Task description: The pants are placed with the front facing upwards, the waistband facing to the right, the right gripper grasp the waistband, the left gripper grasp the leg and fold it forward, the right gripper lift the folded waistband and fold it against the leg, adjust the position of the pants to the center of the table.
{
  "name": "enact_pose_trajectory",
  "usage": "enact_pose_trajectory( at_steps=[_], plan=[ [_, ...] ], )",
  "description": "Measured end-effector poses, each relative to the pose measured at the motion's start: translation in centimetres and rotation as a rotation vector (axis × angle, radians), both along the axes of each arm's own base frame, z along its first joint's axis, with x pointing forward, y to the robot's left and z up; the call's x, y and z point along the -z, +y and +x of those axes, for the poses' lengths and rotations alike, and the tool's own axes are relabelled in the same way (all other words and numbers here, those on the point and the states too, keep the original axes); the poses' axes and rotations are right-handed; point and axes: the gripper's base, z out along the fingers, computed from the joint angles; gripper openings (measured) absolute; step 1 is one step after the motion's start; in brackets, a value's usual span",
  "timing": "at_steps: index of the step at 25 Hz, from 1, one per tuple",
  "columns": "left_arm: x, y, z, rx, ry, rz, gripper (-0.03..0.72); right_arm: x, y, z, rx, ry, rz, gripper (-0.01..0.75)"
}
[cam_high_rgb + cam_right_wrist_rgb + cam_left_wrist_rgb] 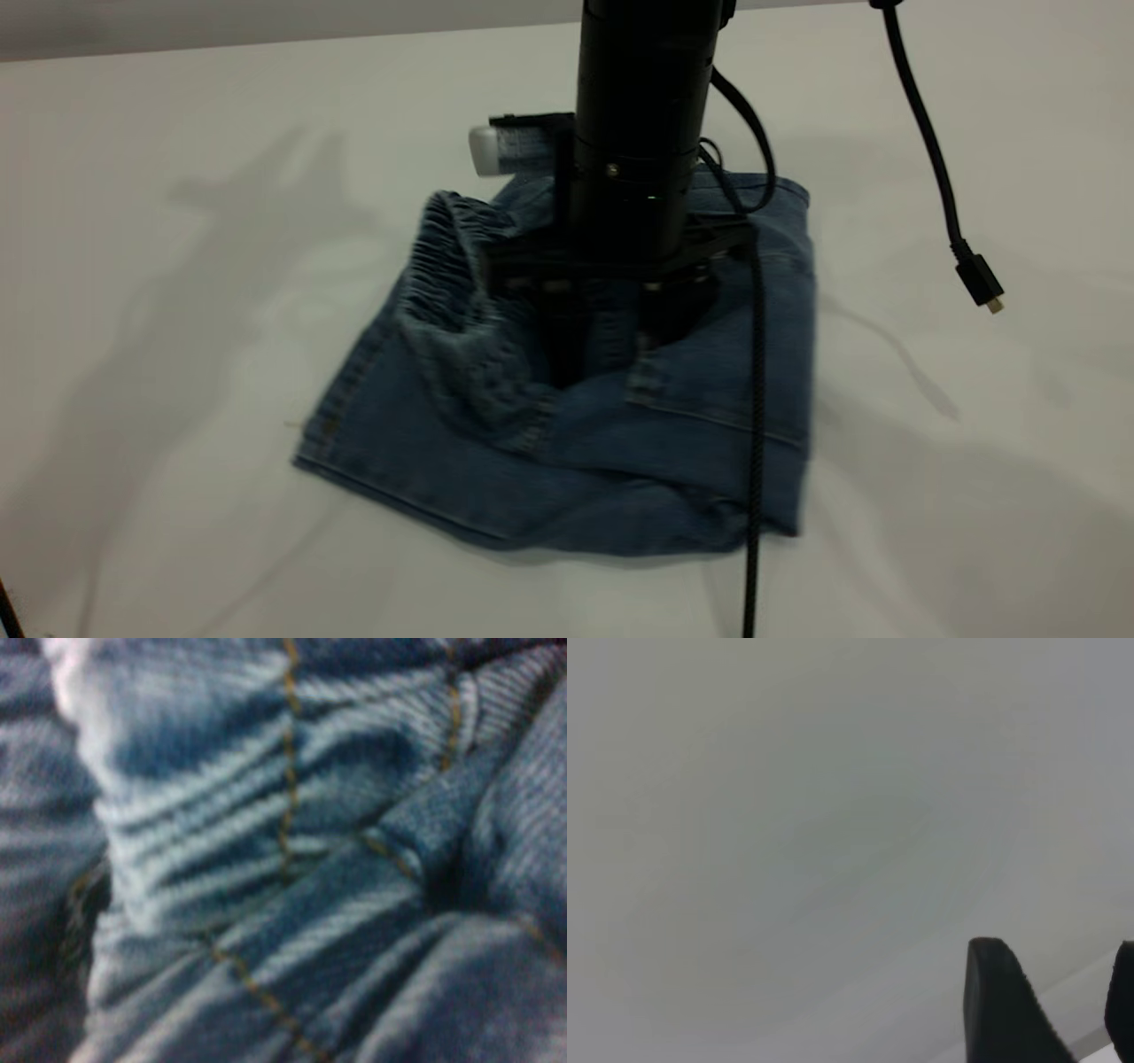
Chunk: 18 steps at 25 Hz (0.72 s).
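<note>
The blue denim pants (585, 461) lie folded in a bunch on the white table (177, 354), with the gathered elastic waistband (434, 257) raised at the left side of the bunch. My right gripper (602, 346) comes straight down from above and presses into the middle of the pants; its grey-white labelled cylinder (496, 151) shows behind the arm. Denim with tan stitching (288, 771) fills the right wrist view. My left gripper (1063, 997) is away from the pants, open over bare table (788, 833), with nothing between its dark fingers (1001, 1010).
A braided black cable (755, 461) hangs down in front of the pants' right part. Another black cable ending in a loose plug (979, 283) dangles at the upper right. The table's far edge (266, 40) runs along the top.
</note>
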Motion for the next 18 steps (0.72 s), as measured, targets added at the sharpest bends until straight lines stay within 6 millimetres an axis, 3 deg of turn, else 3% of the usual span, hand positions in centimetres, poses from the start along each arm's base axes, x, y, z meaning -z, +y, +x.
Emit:
enact_pose_trajectory(
  at_steps=[4, 8, 15, 18],
  plan=[
    [0.0, 0.0, 0.0, 0.0, 0.0, 0.0, 0.284, -1.4, -0.6, 1.5, -0.117, -0.071, -0.111, 0.384],
    [0.0, 0.0, 0.0, 0.0, 0.0, 0.0, 0.284, -4.0, 0.2, 3.4, -0.144, -0.159, -0.11, 0.386],
    [0.0, 0.0, 0.0, 0.001, -0.001, 0.003, 0.284, -8.7, 4.5, 3.7, -0.104, -0.201, 0.104, 0.386],
    [0.0, 0.0, 0.0, -0.001, 0.0, 0.004, 0.284, -9.4, 6.1, 3.1, -0.096, -0.213, 0.182, 0.386]
  ],
)
